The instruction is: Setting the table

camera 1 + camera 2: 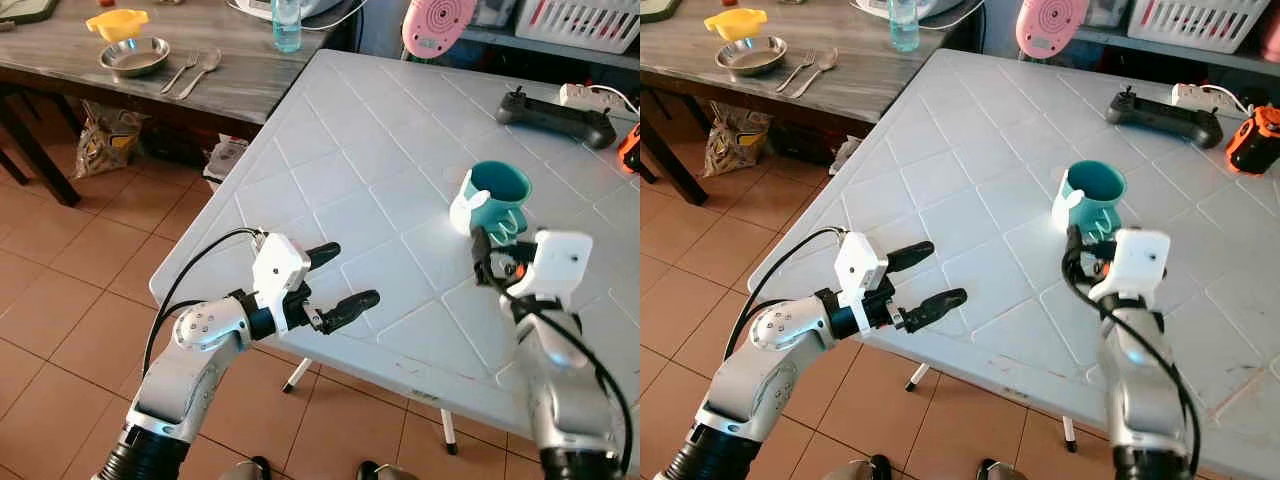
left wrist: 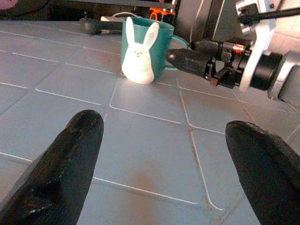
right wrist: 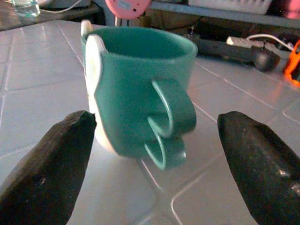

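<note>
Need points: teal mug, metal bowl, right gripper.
teal mug [image 3: 136, 89], right wrist view, on its side wall.
metal bowl [image 1: 133, 57], left eye view, on its inside.
right gripper [image 3: 154, 154], right wrist view, midway between the fingertips.

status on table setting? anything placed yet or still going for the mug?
Done: nothing sits laid out on the white table. The bowl, fork and spoon lie on the wooden table beyond.
In hand: right gripper open, fingers either side of the teal mug, not closed.
Left: grasp the mug, then bring over the rest. Left gripper hovers open, empty.
</note>
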### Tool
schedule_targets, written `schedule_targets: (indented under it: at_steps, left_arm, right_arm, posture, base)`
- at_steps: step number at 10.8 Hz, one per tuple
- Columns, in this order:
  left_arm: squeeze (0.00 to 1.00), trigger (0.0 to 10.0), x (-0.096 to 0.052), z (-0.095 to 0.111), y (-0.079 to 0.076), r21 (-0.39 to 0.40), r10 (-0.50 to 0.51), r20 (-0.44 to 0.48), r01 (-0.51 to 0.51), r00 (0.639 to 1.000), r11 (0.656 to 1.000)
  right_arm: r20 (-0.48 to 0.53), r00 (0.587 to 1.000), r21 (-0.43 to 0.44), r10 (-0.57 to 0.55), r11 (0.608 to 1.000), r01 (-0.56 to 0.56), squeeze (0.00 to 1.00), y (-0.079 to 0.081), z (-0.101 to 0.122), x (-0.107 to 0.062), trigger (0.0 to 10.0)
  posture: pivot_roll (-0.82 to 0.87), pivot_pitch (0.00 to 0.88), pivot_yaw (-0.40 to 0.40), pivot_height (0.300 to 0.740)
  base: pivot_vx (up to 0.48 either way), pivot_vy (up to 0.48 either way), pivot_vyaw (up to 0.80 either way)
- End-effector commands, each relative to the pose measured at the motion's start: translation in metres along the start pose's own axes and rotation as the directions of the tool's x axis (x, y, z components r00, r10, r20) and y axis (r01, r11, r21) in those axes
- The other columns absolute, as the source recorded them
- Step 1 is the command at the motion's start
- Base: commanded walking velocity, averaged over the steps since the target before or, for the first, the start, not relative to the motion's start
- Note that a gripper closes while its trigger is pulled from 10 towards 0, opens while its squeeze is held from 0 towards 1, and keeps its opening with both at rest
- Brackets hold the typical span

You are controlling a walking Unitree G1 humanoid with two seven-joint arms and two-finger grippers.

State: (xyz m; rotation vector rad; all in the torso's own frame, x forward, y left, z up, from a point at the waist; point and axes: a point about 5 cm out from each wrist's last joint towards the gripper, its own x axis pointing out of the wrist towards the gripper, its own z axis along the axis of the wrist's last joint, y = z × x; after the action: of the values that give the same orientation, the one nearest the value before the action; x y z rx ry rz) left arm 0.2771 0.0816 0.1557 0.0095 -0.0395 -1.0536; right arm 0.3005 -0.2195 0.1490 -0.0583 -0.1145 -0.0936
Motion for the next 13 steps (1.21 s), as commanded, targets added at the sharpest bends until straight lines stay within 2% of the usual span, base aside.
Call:
schedule_targets:
  at_steps: [1,3,4,5,6,13]
  left_arm:
    - [0.0,10.0,-0.001,-0.003,-0.002,0.003,-0.01,-0.019,0.01,1.0,1.0]
    - [0.0,10.0,-0.002,-0.003,-0.003,0.003,-0.01,-0.02,0.01,1.0,1.0]
    - [0.0,10.0,-0.002,-0.003,-0.003,0.002,-0.01,-0.02,0.01,1.0,1.0]
    - [0.0,10.0,-0.003,-0.003,-0.003,0.0,-0.01,-0.021,0.01,1.0,1.0]
    - [0.0,10.0,-0.002,-0.004,-0.004,-0.001,-0.008,-0.023,0.008,1.0,1.0]
    - [0.0,10.0,-0.002,0.0,-0.004,0.0,-0.009,-0.028,0.009,1.0,1.0]
  right_arm:
    - [-0.009,1.0,-0.004,0.014,1.0,-0.014,0.0,-0.001,-0.001,0.002,10.0]
    - [-0.01,0.999,-0.019,0.033,0.999,-0.033,0.0,-0.003,0.0,0.007,9.8]
    - [-0.015,0.999,-0.027,0.045,0.999,-0.045,0.0,-0.003,-0.001,0.007,4.4]
    - [-0.019,0.999,-0.028,0.048,0.998,-0.048,0.0,-0.004,-0.002,0.007,0.9]
    - [-0.023,0.999,-0.029,0.049,0.998,-0.049,0.0,-0.004,-0.004,0.007,0.0]
    - [-0.01,0.997,-0.039,0.075,0.996,-0.075,0.0,-0.009,-0.002,0.012,0.0]
  posture:
    - [0.15,0.188,-0.003,0.74]
    - [0.15,0.187,-0.002,0.74]
    - [0.15,0.188,-0.003,0.74]
    - [0.15,0.19,-0.004,0.74]
    - [0.15,0.19,-0.004,0.74]
    - [0.15,0.191,0.002,0.74]
  base:
    - [0.0,0.0,0.0]
    - [0.0,0.0,0.0]
    - [0.0,0.0,0.0]
    - [0.0,0.0,0.0]
    - [0.0,0.0,0.0]
    - [0.0,0.0,0.0]
